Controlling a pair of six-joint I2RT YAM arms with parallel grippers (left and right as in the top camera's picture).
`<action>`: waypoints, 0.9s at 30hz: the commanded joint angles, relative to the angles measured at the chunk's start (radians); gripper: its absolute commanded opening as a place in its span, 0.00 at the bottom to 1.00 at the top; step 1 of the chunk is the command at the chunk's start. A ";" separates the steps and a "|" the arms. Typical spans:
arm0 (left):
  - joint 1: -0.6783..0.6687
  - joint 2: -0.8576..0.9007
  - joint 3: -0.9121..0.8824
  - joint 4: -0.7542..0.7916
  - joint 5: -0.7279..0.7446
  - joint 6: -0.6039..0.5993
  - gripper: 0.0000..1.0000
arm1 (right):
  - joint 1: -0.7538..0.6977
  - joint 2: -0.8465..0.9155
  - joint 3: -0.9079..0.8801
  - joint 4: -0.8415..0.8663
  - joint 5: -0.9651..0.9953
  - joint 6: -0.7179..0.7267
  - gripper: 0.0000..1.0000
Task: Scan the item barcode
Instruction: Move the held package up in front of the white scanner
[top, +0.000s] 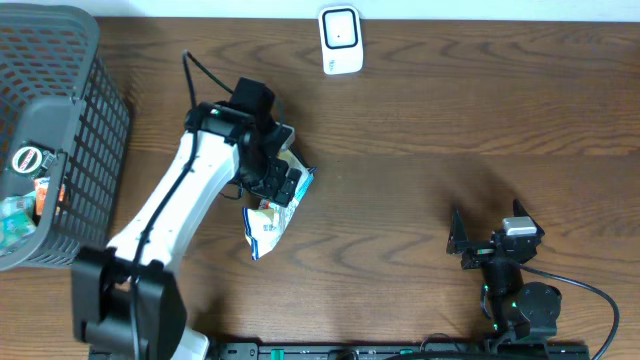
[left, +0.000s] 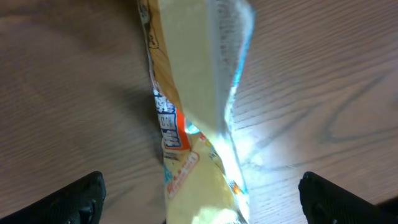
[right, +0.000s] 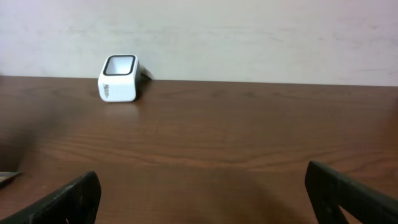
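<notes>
Yellow snack packet (top: 266, 226), upper end hidden under left end effector (top: 283, 183)

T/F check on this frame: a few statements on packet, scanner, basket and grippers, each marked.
1. The left gripper is open, with a finger on either side of the packet. True.
2. The right gripper holds the packet. False: it is open and empty, well away from the packet.
3. The scanner stands near the table's far edge, apart from the packet. True.
4. The packet is in the basket. False: it lies on the table, right of the basket.
5. The basket is empty. False: items show inside.
</notes>
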 joint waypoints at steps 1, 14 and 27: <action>0.003 0.052 -0.006 0.003 -0.034 0.010 0.98 | -0.002 -0.005 -0.001 -0.004 0.008 -0.005 0.99; 0.002 0.129 -0.034 0.001 0.013 -0.025 0.98 | -0.002 -0.005 -0.001 -0.004 0.008 -0.005 0.99; 0.002 0.129 -0.131 0.089 0.014 -0.156 0.51 | -0.002 -0.005 -0.001 -0.004 0.008 -0.005 0.99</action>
